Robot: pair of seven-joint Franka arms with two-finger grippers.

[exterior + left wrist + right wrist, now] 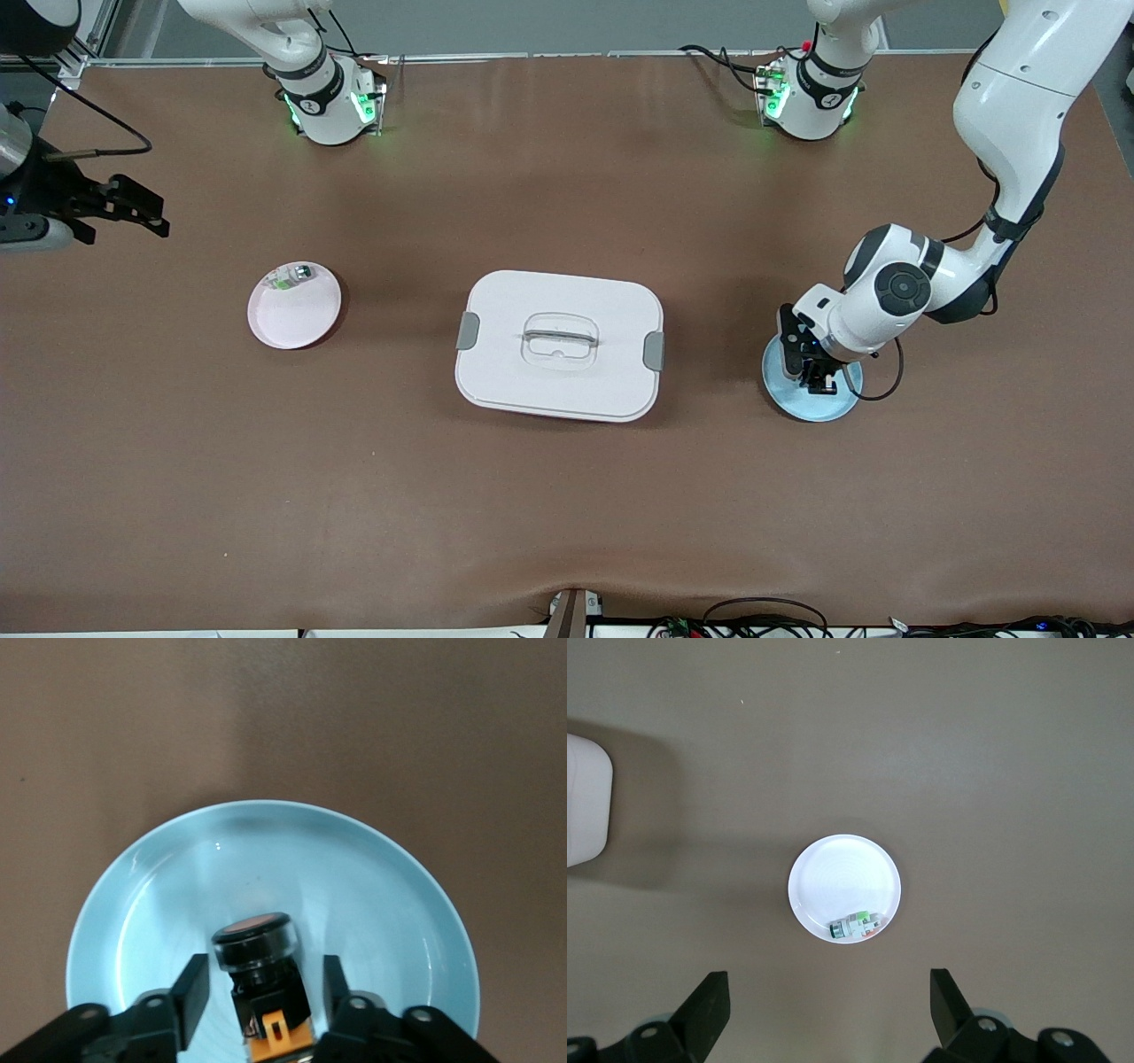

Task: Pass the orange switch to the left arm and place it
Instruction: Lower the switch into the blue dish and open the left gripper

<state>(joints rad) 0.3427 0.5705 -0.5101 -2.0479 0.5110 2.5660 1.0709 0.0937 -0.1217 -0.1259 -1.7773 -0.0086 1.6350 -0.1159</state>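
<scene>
The orange switch (pixel 257 948), a black cylinder with an orange part, lies in a pale blue plate (pixel 372 895) at the left arm's end of the table. My left gripper (pixel 263 988) is down in that plate (pixel 797 403), open, with one finger (pixel 190 988) on each side of the switch and a small gap on both sides. In the front view the left gripper (pixel 817 377) hides the switch. The white box (pixel 532 372) with grey latches stands in the table's middle. My right gripper (pixel 142 213) is open and empty, up in the air at the right arm's end of the table.
A white plate (pixel 292 315) holding a small clear-green and silver part (pixel 292 276) sits between the box and the right arm's end; both show in the right wrist view, plate (pixel 842 873) and part (pixel 855 924). The box's corner (pixel 585 802) shows there too.
</scene>
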